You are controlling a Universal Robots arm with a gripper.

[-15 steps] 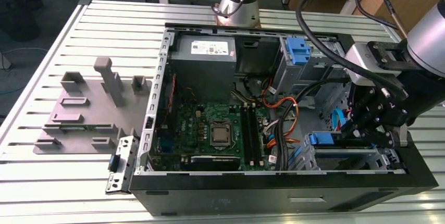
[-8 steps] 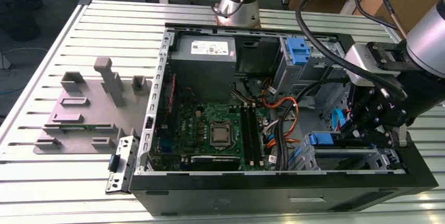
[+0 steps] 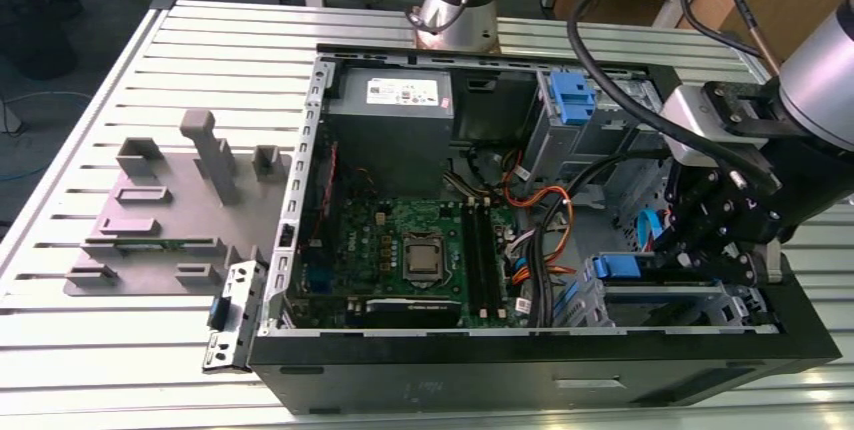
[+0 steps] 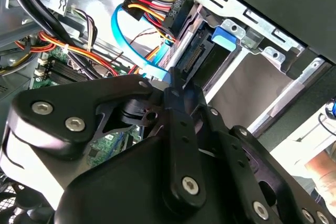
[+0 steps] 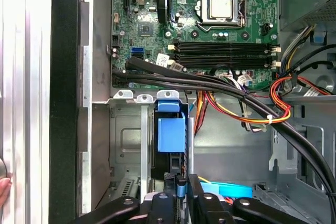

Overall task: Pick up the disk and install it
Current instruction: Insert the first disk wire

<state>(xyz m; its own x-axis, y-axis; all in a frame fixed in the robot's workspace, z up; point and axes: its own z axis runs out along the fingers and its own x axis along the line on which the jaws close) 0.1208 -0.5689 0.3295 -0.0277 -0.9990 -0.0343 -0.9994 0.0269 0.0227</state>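
the disk (image 5: 171, 129) is seen on edge in the bay (image 5: 126, 135), at the near corner of the case (image 3: 534, 375) on the exterior view's right. it is judged stiff, fairly heavy and shock-sensitive, best held by its flat faces, clear of the connector. the pincer (image 5: 179, 195) is placed at its edge; whether it is clamped cannot be told.

An open black metal computer case (image 3: 534, 375) lies on a slatted silver metal table (image 3: 107, 350). Inside are a green motherboard (image 3: 400, 240) and a grey power-supply box (image 3: 394, 130); a grey plastic fixture plate (image 3: 160, 225) lies beside it.
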